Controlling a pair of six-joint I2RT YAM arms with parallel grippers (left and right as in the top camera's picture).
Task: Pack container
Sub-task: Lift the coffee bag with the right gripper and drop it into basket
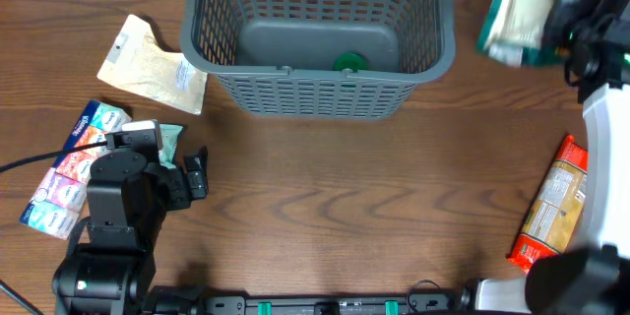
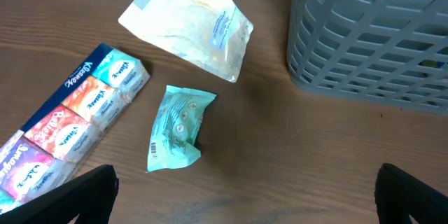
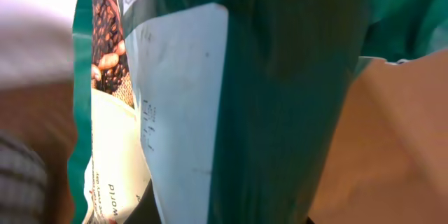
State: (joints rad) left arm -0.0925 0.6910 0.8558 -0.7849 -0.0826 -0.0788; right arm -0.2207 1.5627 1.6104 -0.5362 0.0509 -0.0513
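The large dark grey slotted container (image 1: 320, 79) stands at the back middle of the table, with a small green thing (image 1: 348, 62) on its floor; its corner shows in the left wrist view (image 2: 364, 35). My right gripper (image 1: 571, 34) at the far right is shut on a green and white bag (image 1: 522, 10), held in the air to the right of the container; the bag fills the right wrist view (image 3: 231, 98). My left gripper (image 1: 192, 177) is open and empty, low at the front left, just short of a teal packet (image 2: 178, 129).
A cream pouch (image 1: 153, 64) lies left of the container. A multipack of tissue packets (image 1: 74, 167) lies at the left edge. A red and orange packet (image 1: 551, 207) lies at the right, beside the right arm's white base.
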